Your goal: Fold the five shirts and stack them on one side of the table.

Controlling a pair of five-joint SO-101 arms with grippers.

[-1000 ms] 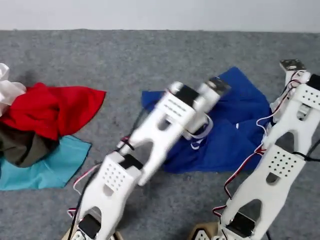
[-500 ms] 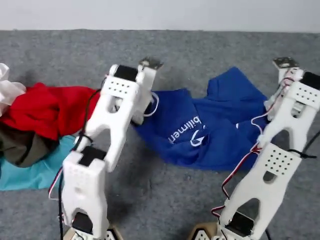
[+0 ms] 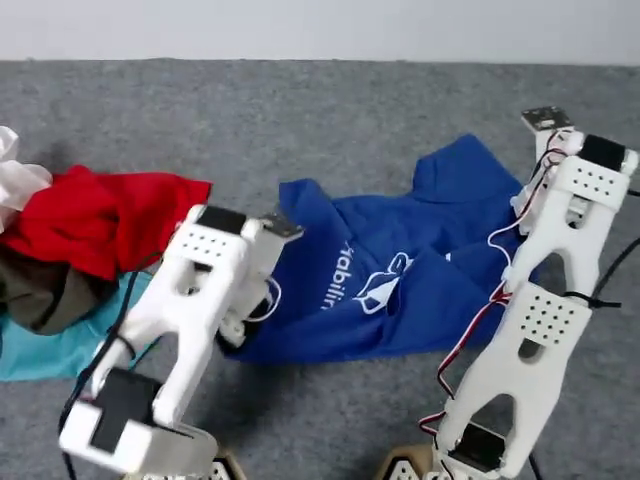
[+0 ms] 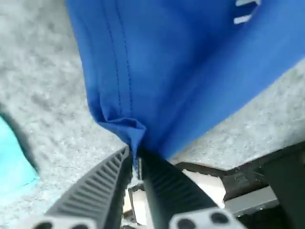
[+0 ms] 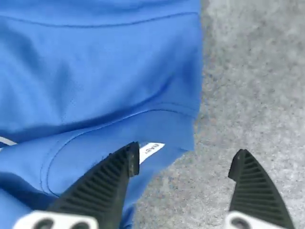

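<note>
Cloth first: the crumpled blue cotton shirt (image 3: 400, 280) lies on the grey felt worktop (image 3: 300, 110), its long axis running away from the red shirt heap (image 3: 100, 215). The left claw (image 4: 136, 155) is clenched on the hem corner nearest that heap. The right claw (image 5: 187, 155) hangs released over the edge farthest from it.

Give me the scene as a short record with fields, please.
blue shirt: unfolded, crumpled, mid-table
left gripper: shut on blue shirt's edge
right gripper: open above another edge of it
pile, high view's left: red shirt, teal shirt, dark shirt, white shirt, all unfolded
</note>
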